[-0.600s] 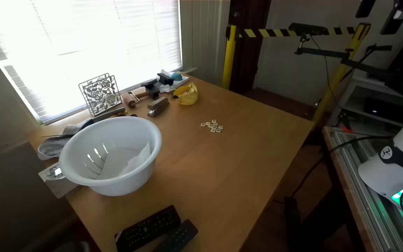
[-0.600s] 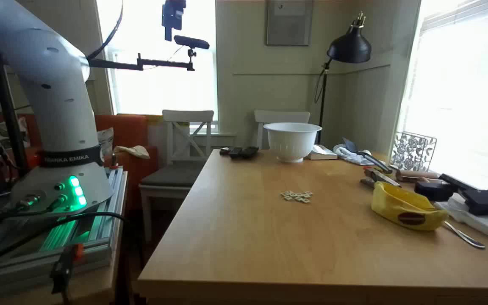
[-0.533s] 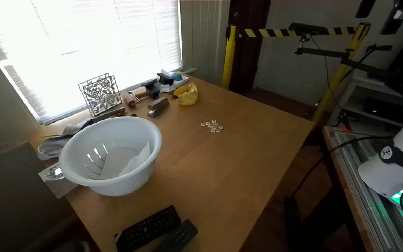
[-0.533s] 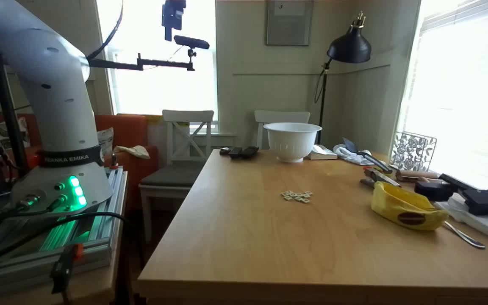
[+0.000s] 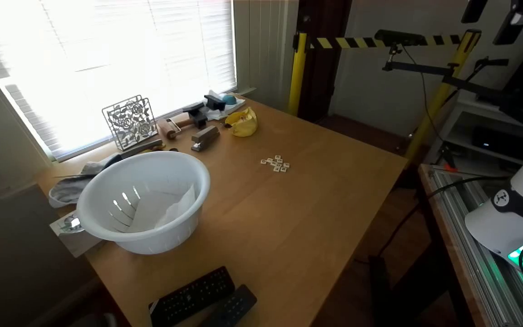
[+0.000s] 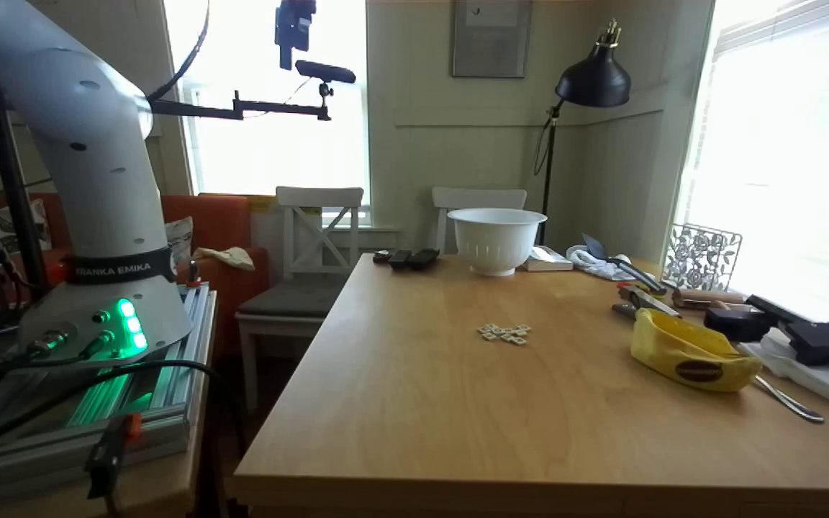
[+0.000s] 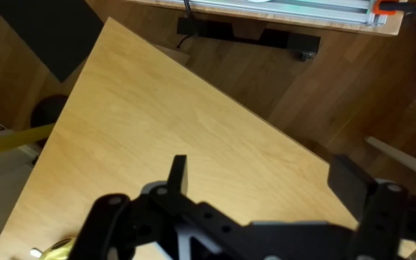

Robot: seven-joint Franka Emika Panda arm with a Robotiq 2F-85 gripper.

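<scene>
My gripper (image 7: 264,173) is open in the wrist view, with nothing between its fingers but the wooden tabletop (image 7: 150,119) far below. In an exterior view its fingers (image 5: 492,22) hang high at the top right, and it is edge-on in an exterior view (image 6: 293,32). It touches nothing. A white bowl (image 5: 157,240) with white paper inside stands on the table; it shows in both exterior views. Several small pale tiles (image 5: 277,163) lie in a loose cluster mid-table, also visible in both exterior views. A yellow banana-like pouch (image 6: 695,356) sits nearer the window; part shows in the wrist view (image 7: 58,251).
Two black remotes (image 5: 193,295) lie near the bowl. Along the window side are a stapler (image 5: 205,137), a wire rack (image 5: 130,122), a wooden roller (image 6: 708,298), black clamp-like parts (image 6: 828,342) and a grey cloth (image 5: 73,190). A camera (image 5: 400,37) on a bracket stands beside the arm.
</scene>
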